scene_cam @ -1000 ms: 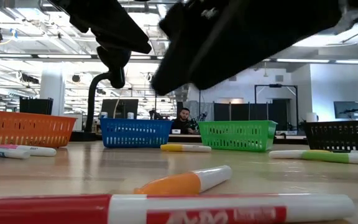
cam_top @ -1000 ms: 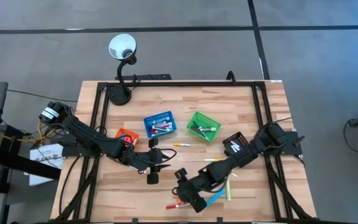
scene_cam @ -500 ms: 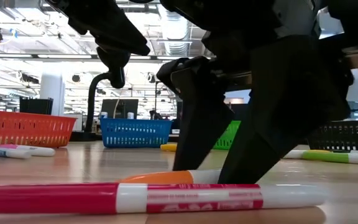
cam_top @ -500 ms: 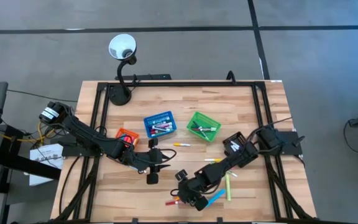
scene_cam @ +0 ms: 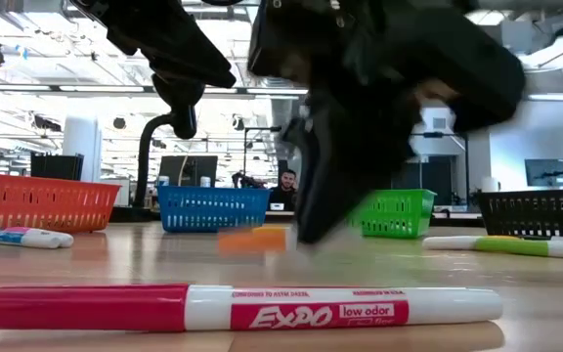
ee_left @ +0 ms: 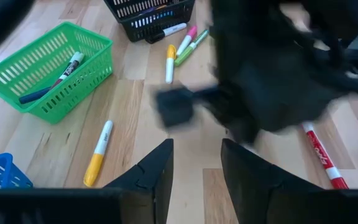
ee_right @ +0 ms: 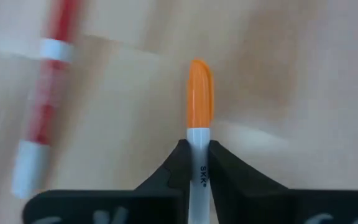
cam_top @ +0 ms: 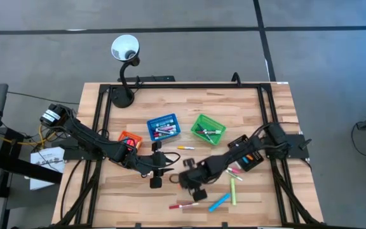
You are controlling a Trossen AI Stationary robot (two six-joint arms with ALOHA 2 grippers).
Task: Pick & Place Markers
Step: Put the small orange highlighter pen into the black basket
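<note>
The orange-capped marker [ee_right: 199,124] has a white barrel pinched between the right end effector's [ee_right: 194,163] two dark fingers, its cap pointing away from the wrist; the barrel's far end is hidden behind the fingers, and its small print cannot be read in full. In the low view that marker is only an orange smear [scene_cam: 252,239] above the wooden surface [scene_cam: 115,259], under the dark blurred mass of the right arm. On the surface lies a red-and-white marker [scene_cam: 242,307], well toward the front edge. Farther off, a yellow-capped marker [ee_left: 98,154] lies beside the green basket [ee_left: 48,71], which holds a few pens, and a black basket [ee_left: 148,15] is cut off at the frame's edge. The left end effector [ee_left: 194,168] hangs near the surface's middle, its fingers apart and holding nothing.
</note>
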